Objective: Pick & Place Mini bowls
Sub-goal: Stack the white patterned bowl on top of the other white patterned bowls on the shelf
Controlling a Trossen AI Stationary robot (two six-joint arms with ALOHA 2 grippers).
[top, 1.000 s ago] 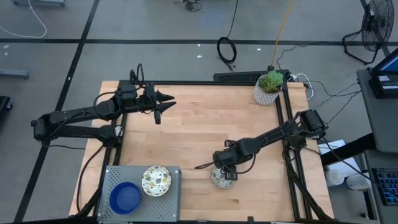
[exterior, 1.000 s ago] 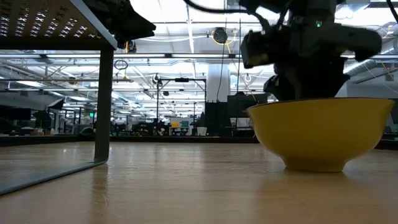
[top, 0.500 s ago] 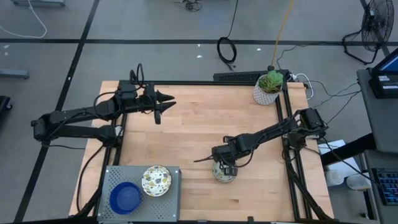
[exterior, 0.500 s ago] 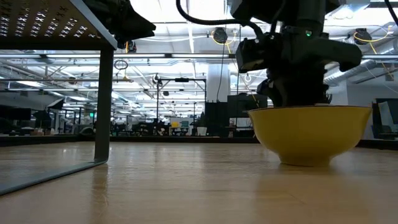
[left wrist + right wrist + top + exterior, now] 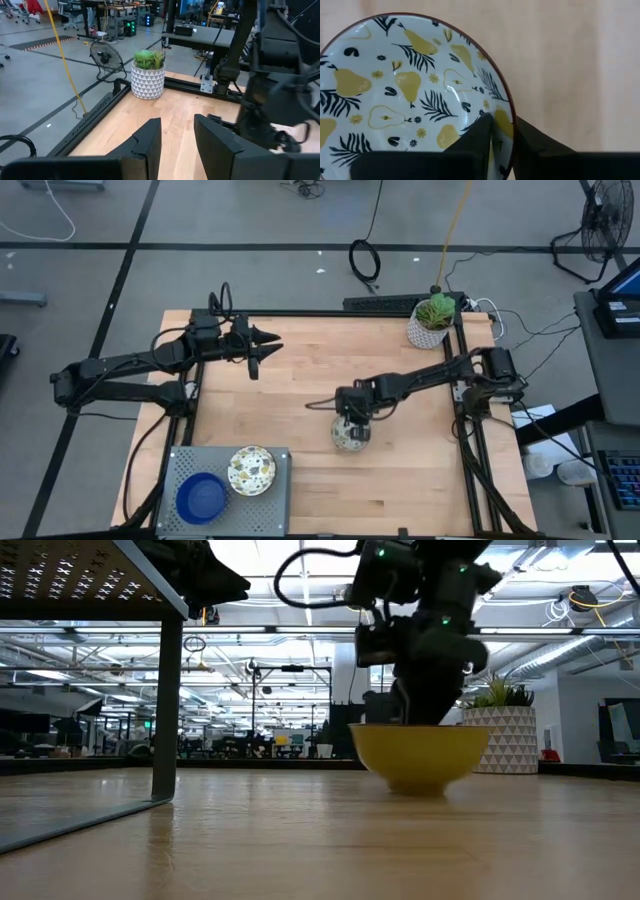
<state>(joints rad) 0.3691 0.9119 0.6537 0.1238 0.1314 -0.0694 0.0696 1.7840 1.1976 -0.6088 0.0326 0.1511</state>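
Right gripper (image 5: 350, 427) pinches the rim of a mini bowl (image 5: 350, 436) mid-table, one finger inside and one outside, as its wrist view shows. That close view reveals a pale interior printed with pears and leaves; the low view shows only a yellow outer wall (image 5: 418, 752) with the gripper directly above it. Two more bowls, one blue (image 5: 201, 497) and one patterned (image 5: 252, 470), sit on a grey tray (image 5: 280, 502) well away toward the table's near left corner. Left gripper (image 5: 256, 364), fingers parted and empty, hovers far off toward the left edge.
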